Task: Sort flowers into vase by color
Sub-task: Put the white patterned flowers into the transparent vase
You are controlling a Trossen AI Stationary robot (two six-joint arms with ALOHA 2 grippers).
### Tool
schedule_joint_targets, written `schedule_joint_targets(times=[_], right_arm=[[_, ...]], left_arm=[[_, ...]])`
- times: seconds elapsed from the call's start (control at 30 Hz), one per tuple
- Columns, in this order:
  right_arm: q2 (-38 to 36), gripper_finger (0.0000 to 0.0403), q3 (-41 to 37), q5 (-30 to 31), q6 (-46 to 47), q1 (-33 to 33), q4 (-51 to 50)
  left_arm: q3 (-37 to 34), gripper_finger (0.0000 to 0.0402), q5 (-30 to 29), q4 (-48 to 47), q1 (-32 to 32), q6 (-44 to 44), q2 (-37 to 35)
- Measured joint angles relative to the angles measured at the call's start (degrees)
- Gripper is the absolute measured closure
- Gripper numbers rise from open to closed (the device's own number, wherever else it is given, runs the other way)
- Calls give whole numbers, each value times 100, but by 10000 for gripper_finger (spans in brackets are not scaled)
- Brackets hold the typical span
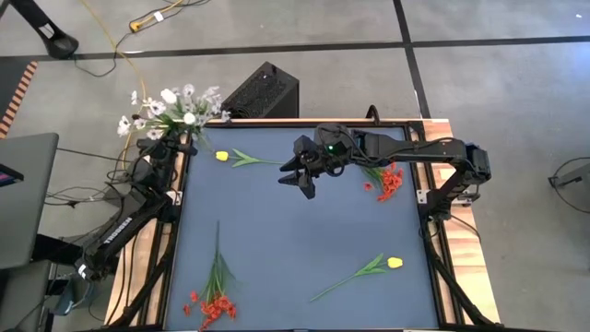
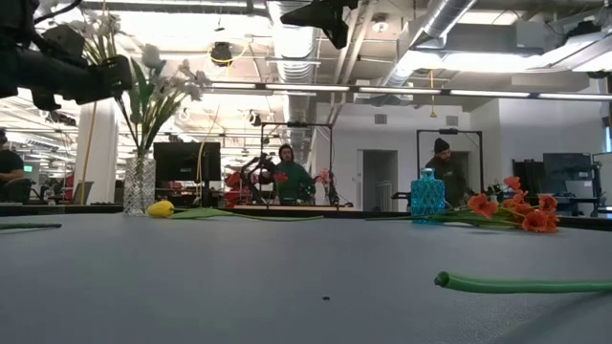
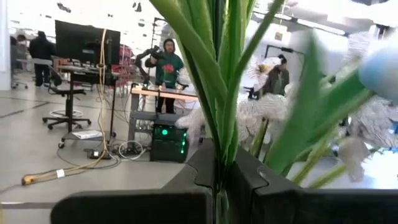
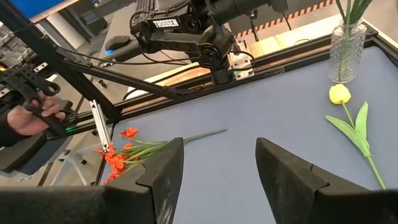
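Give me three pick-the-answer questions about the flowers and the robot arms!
1. Where are the white flowers?
A. in the clear vase
B. flat on the table's middle
C. in the right tool

2. How many yellow flowers lie on the table?
A. one
B. two
C. four

3. What is the right tool doing?
A. open, holding nothing
B. shut on a red flower
C. gripping the vase

Answers:
1 A: their stems stand in the vase at the table's corner, with the left tool closed around them.
2 B: one near the vase, one at the opposite corner.
3 A: its fingers are spread above bare table.
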Motion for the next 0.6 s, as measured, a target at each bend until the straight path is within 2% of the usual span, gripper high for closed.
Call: schedule_joint_targets(times=[0.2, 0.37, 0.6], right_arm=[[0, 177, 0, -6, 0, -29, 2], [0, 177, 0, -6, 2, -72, 4], [0, 177, 0, -11, -18, -138, 3]], left_arm=[[0, 401, 10, -178, 0, 92, 1], [2, 401, 63, -720, -1, -32, 10], [-179, 401, 243, -738, -2, -226, 192]])
